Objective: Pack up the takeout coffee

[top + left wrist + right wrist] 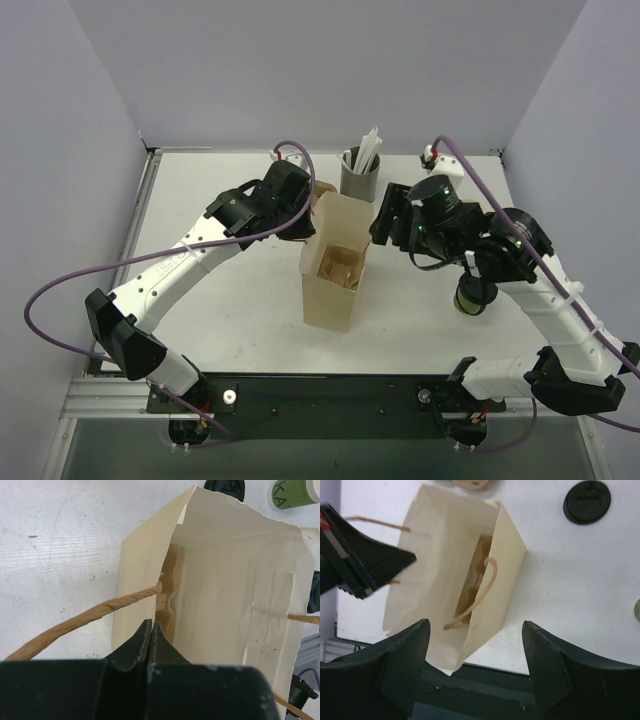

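Observation:
The green paper cup [475, 297] stands on the table right of the bag, partly under my right arm, and its side shows in the left wrist view [295, 492]. Its round black lid [587, 502] lies apart on the table. An open cream paper bag [335, 265] stands in the middle with a brown cardboard carrier [340, 265] inside. My left gripper [303, 215] is shut at the bag's back-left rim [151, 630] and seems to pinch the paper. My right gripper [385, 222] is open and empty above the bag's right side [476, 655].
A taller grey cup of white straws [360, 175] stands just behind the bag. The bag's twine handles [85, 617] hang loose, one into the bag's mouth [477, 592]. The table's near edge and a dark rail [330, 390] lie in front.

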Robot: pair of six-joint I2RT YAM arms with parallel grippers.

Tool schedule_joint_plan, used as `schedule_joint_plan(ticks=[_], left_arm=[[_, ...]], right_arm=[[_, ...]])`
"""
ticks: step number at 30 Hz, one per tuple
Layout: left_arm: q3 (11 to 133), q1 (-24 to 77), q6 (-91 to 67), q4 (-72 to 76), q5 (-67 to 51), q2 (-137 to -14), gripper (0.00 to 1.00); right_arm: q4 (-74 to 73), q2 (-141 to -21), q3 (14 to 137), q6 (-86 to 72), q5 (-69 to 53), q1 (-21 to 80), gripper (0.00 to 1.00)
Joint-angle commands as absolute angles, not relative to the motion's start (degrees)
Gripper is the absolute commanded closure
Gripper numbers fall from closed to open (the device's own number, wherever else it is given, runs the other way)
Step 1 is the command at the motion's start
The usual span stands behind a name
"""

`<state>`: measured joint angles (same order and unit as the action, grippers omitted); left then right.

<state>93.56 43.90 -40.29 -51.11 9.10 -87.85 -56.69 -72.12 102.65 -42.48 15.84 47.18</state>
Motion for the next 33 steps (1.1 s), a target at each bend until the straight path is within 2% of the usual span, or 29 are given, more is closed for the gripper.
schedule_joint_plan(ticks=[1, 9, 12, 15, 16, 18, 19, 21, 29, 31, 33], left_arm=[[96.68, 45.08, -41.66, -50.80, 11.34, -87.27, 1.00], [100.80, 45.70, -36.92, -56.06, 12.39, -89.21, 1.00], [103.00, 45.70, -34.55, -59.14, 12.48, -90.52, 1.00], [103.71, 45.62, -32.88, -61.08, 12.31, -91.14, 1.00], [103.71, 45.70, -32.44, -61.34, 12.30, -91.40, 1.00], [104.06, 45.62, -31.12, -62.57, 12.22, -91.58, 1.00], [104.32, 45.62, -30.42, -62.93, 12.30, -91.76, 1.00], [106.85, 45.70, -27.44, -65.37, 13.78, -92.54, 1.00], [119.61, 45.70, -24.26, -80.75, 34.24, -101.51, 1.00], [121.98, 45.70, -24.70, -81.74, 34.72, -103.00, 1.00], [122.87, 46.23, -25.13, -79.12, 28.94, -102.66, 1.00]], right_arm=[[-62.05, -73.74, 98.01, -49.21, 20.74, 52.03, 0.33], [-64.33, -82.34, 99.22, -49.92, 24.16, 54.58, 0.34], [-65.65, -86.30, 101.07, -49.22, 25.14, 54.49, 0.39], [-66.36, -89.20, 101.95, -48.87, 25.92, 54.32, 0.54], [-66.36, -89.99, 101.95, -48.61, 26.71, 54.40, 0.64], [-66.27, -91.05, 102.30, -47.64, 26.46, 53.62, 0.74], [-66.44, -91.58, 102.65, -47.29, 26.28, 53.09, 0.87], [-66.62, -92.20, 104.75, -46.67, 27.85, 53.00, 0.98], [-69.17, -91.32, 112.14, -44.65, 34.63, 53.26, 1.00], [-68.99, -91.06, 112.85, -44.56, 35.24, 53.18, 1.00], [-68.64, -90.79, 112.41, -44.47, 35.42, 52.13, 1.00]])
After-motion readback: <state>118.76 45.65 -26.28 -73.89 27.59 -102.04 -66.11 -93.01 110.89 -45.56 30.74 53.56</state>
